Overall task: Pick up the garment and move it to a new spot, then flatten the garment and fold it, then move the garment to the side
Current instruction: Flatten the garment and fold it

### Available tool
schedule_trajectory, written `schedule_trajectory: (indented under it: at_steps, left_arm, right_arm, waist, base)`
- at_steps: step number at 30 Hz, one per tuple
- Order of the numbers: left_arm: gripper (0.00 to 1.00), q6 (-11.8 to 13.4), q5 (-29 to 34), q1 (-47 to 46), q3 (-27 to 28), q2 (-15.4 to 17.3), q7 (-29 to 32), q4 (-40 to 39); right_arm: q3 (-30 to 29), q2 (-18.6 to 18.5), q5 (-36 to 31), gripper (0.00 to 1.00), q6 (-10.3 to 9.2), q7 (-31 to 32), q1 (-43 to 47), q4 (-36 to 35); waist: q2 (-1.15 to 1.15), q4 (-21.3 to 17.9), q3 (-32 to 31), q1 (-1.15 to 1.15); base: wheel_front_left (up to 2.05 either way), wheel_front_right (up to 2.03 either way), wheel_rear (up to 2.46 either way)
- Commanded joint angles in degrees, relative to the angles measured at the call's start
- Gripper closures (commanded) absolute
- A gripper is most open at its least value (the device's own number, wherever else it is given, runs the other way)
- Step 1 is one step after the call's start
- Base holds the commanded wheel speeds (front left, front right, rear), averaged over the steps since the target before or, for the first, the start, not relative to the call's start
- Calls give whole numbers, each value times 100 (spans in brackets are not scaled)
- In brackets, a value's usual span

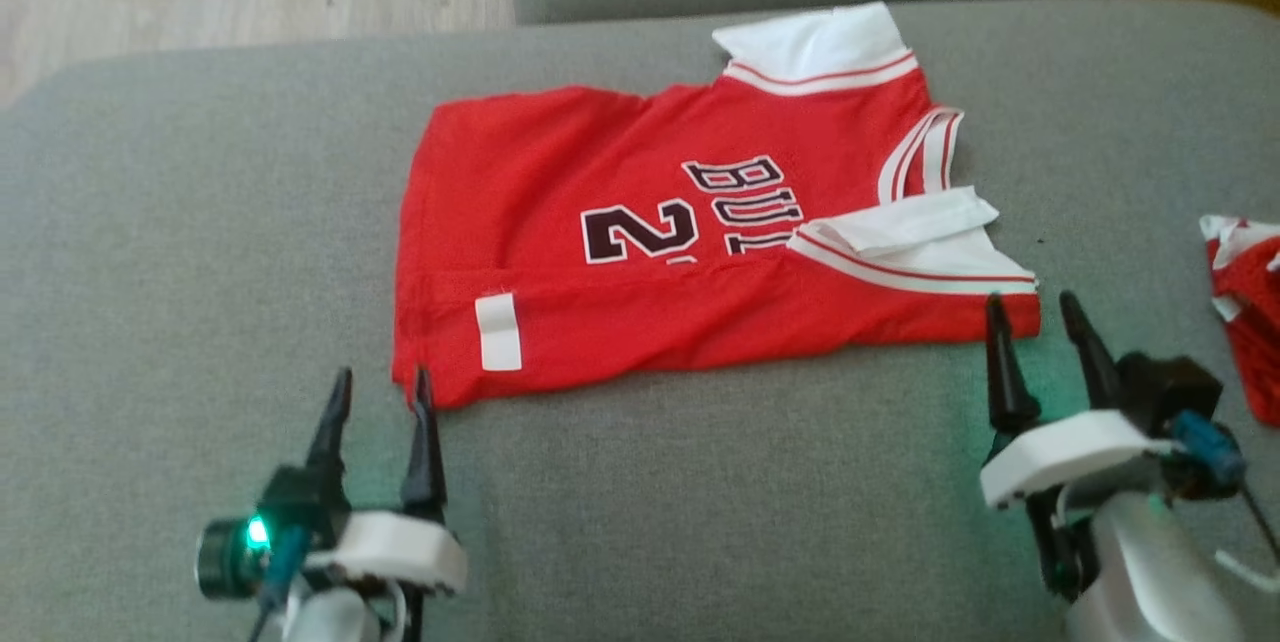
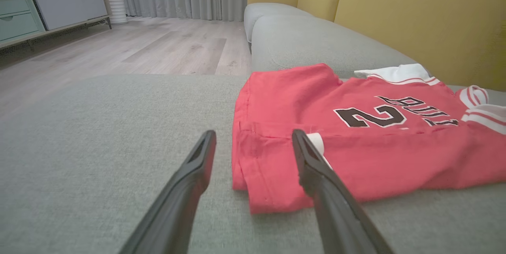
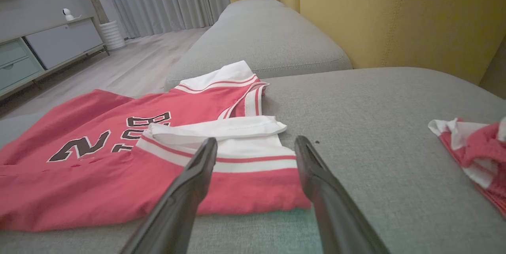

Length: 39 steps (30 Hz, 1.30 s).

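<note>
Left gripper empty (fingers apart) over jersey corner.

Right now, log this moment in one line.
jersey: part-folded on sofa | left claw: open, by hem corner | right claw: open, by shoulder corner | held: nothing

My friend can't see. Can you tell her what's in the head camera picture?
A red jersey lies folded on a grey sofa. The left gripper and right gripper, both open, point at its near corners.
</note>
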Motion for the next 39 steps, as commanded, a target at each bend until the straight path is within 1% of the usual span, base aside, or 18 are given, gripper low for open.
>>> schedule_trajectory:
  at_steps: [1,6,12,22,26,32,35,39]
  left_arm:
    - [0,46,24,27,120,78,-30,-203]
    - [0,68,-38,397,61,77,-30,-213]
    - [0,84,-94,663,7,77,-30,-216]
    - [0,50,-147,684,23,77,-30,-136]
    - [0,18,-248,486,34,77,-30,-102]
    - [0,-84,-321,-133,128,77,-30,-44]
    - [0,-125,-313,-456,210,77,-30,188]
    - [0,-79,-249,-790,331,77,-30,527]
  right_arm:
    - [134,47,-106,0,-4,-62,-34,-192]
    - [99,124,-230,0,-4,-62,331,-97]
    - [128,171,-233,0,-4,-62,576,8]
    - [192,196,-211,0,-4,-62,563,63]
    - [210,198,-177,0,-4,-62,473,21]
    - [246,199,-89,0,-4,-62,111,-216]
    - [263,199,-32,0,-4,-62,-88,-312]
    - [294,199,28,0,-4,-62,-293,-407]
  waist:
    - [0,37,-168,1]
    - [0,77,-451,1]
    - [0,102,-589,1]
    - [0,47,-601,1]
    - [0,4,-438,1]
    - [0,-118,184,1]
    - [0,-188,462,1]
    - [0,-297,723,1]
  base:
    - [0,0,0]
    - [0,0,0]
    - [0,0,0]
    - [0,0,0]
    - [0,0,0]
    - [0,0,0]
    - [0,0,0]
    - [0,0,0]
